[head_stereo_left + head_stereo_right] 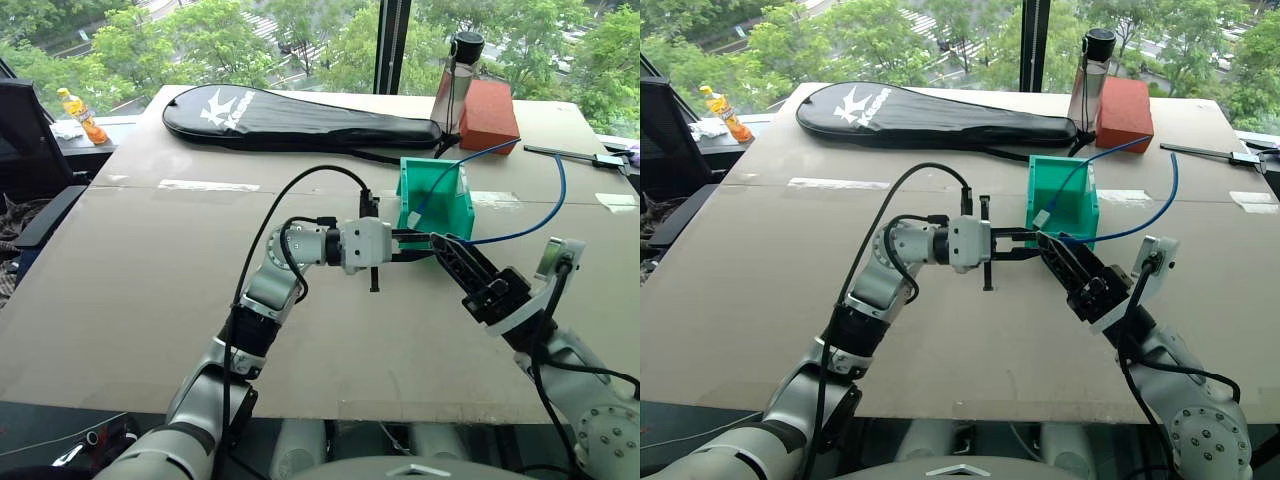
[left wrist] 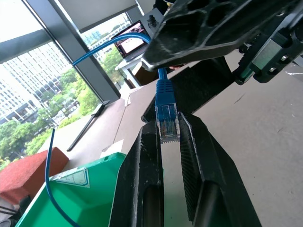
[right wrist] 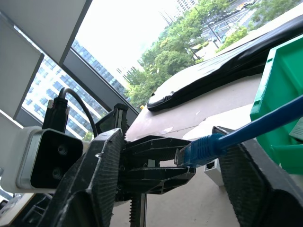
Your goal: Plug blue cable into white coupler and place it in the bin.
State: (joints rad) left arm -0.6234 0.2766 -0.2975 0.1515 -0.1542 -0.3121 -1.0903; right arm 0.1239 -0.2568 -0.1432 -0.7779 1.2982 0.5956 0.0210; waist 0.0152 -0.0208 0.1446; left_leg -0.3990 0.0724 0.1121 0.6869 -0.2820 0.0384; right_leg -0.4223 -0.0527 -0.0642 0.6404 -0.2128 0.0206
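Both grippers meet above the counter (image 1: 150, 290), just in front of the bin (image 1: 447, 214). Left gripper (image 2: 169, 130) points across toward the right one, its fingers pressed together on the plug end of the blue cable (image 2: 166, 118), pinching the clear plug between the pads. Right gripper (image 3: 165, 161) comes in from the opposite side with its fingers spread wide either side of the plug, not touching it. From the plug the cable rises, loops out over the counter past the bin and runs back toward the red-brown block (image 1: 488, 112). White coupler (image 3: 214, 170) is on the cable's other end, at the bin's front left opening, dark socket visible, apart from both grippers. Black racket bag (image 1: 290, 118) lies at the far side
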